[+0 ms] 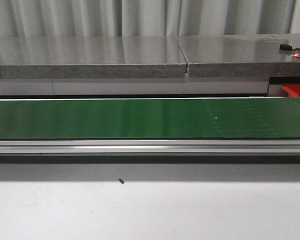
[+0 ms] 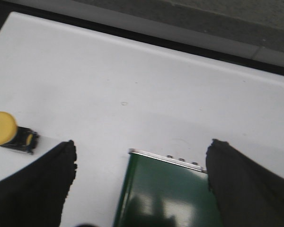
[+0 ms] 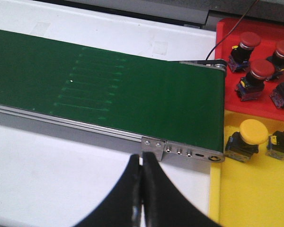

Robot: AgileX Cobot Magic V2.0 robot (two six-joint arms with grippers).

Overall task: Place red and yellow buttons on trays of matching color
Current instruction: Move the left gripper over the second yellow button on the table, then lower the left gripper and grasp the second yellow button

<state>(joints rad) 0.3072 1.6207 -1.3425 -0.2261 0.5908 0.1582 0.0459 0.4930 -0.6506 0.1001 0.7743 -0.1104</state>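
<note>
In the left wrist view a yellow button (image 2: 4,130) with a dark base lies on its side on the white table, off to one side of my left gripper (image 2: 142,143). That gripper is open and holds nothing; the belt's end shows between its fingers. My right gripper (image 3: 142,158) is shut and empty, over the white table just short of the conveyor's end bracket. Beyond the belt's end, the red tray (image 3: 227,28) holds several red buttons (image 3: 260,71). The yellow tray (image 3: 255,194) holds two yellow buttons (image 3: 252,132). Neither gripper shows in the front view.
The green conveyor belt (image 1: 140,117) runs across the front view, with a grey stone ledge (image 1: 90,57) behind it. A corner of the red tray (image 1: 295,90) shows at far right. A small dark speck (image 1: 121,181) lies on the white table (image 1: 150,210).
</note>
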